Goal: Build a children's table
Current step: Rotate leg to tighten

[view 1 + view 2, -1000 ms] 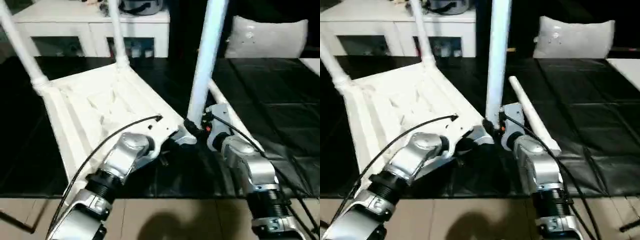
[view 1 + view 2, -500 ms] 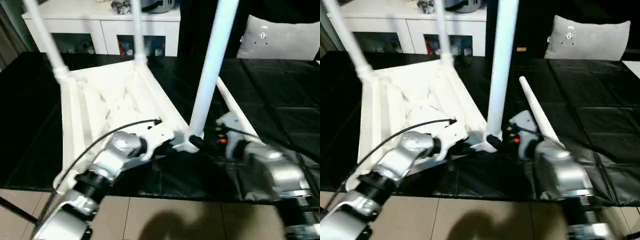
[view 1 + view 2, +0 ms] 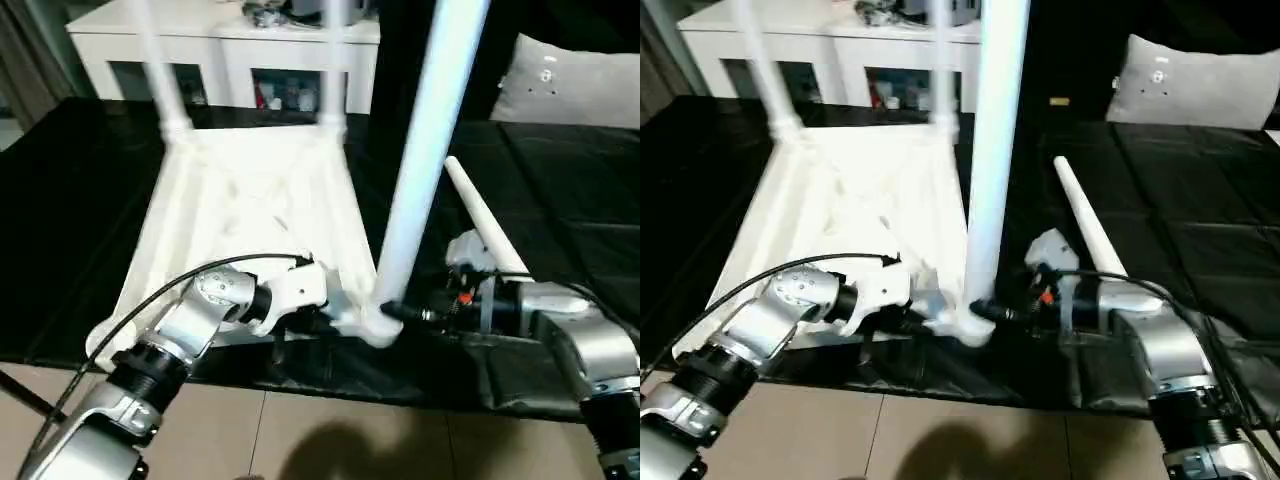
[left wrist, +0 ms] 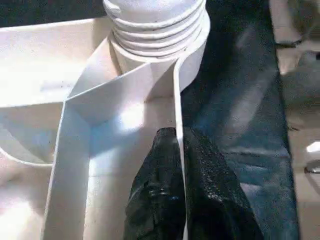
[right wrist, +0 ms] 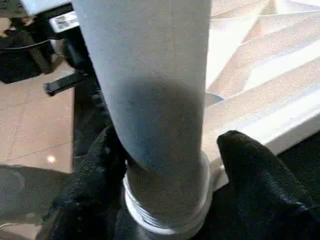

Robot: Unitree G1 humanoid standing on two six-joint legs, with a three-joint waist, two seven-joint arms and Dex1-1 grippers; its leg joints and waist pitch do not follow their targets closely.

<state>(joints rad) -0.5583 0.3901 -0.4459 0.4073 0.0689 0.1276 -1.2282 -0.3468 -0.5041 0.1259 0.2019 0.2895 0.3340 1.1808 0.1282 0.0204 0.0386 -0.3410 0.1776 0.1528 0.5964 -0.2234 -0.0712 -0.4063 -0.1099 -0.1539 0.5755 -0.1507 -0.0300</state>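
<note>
The children's table lies upside down on a black mat, its white ribbed tabletop (image 3: pixel 250 210) facing up. Two legs (image 3: pixel 160 70) stand in the far corner sockets. A third leg (image 3: pixel 425 150) stands upright in the near right socket (image 3: pixel 378 325). My left gripper (image 4: pixel 178 132) is shut on the tabletop's thin rim wall (image 4: pixel 176 100) just beside that socket. My right gripper (image 5: pixel 167 140) straddles this leg's threaded base (image 5: pixel 165 205), open: one finger (image 5: pixel 95 185) touches the tube and the other finger (image 5: pixel 255 175) stands a little off it. A loose leg (image 3: pixel 480 215) lies on the mat to the right.
A white cabinet (image 3: pixel 230 50) with glass doors stands behind the mat (image 3: pixel 70 200). A grey cushion (image 3: pixel 580 75) rests at the back right. Tan floor tiles (image 3: pixel 330 430) run along the mat's near edge. A black cable (image 3: pixel 170 300) arcs over my left forearm.
The camera has swung, so the whole scene has shifted. My right forearm has turned and its fingers stay around the leg's base. The left gripper keeps its hold on the rim.
</note>
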